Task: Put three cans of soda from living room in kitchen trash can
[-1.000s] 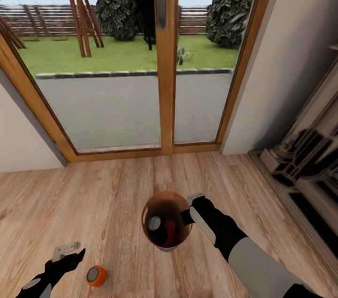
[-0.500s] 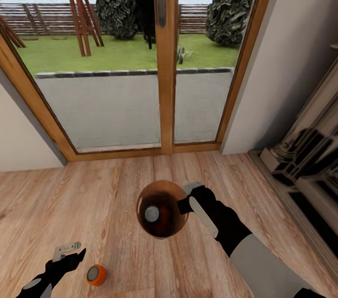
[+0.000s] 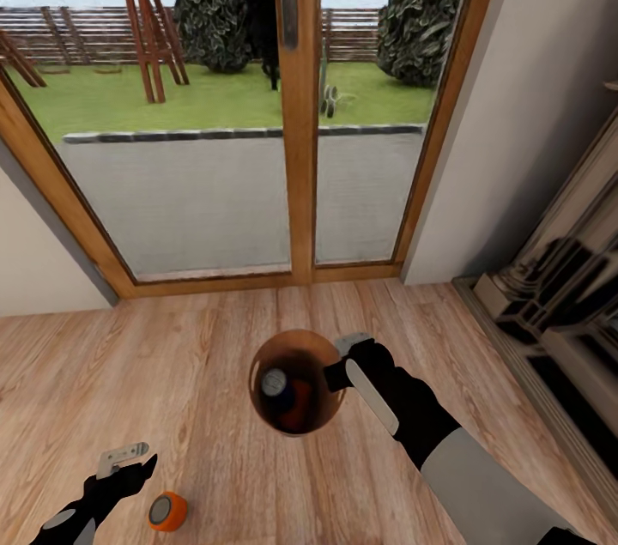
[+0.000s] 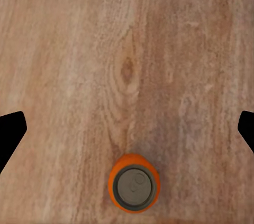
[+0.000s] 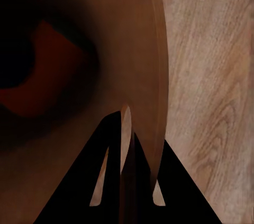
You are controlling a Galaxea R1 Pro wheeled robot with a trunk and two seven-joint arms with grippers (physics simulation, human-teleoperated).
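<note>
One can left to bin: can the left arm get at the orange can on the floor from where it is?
Probably yes: the orange can stands upright on bare floor just beside the open left gripper, nothing between them.

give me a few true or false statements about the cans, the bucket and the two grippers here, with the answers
1. The right gripper is clamped on the rim of the trash can. True.
2. The trash can is empty. False: a blue can and an orange can lie inside it.
3. An orange can stands upright on the wood floor. True.
4. The left gripper is shut on that floor can. False: its fingers are spread and the can stands apart from them.
5. The trash can rests on a table. False: it is held above the floor.
</note>
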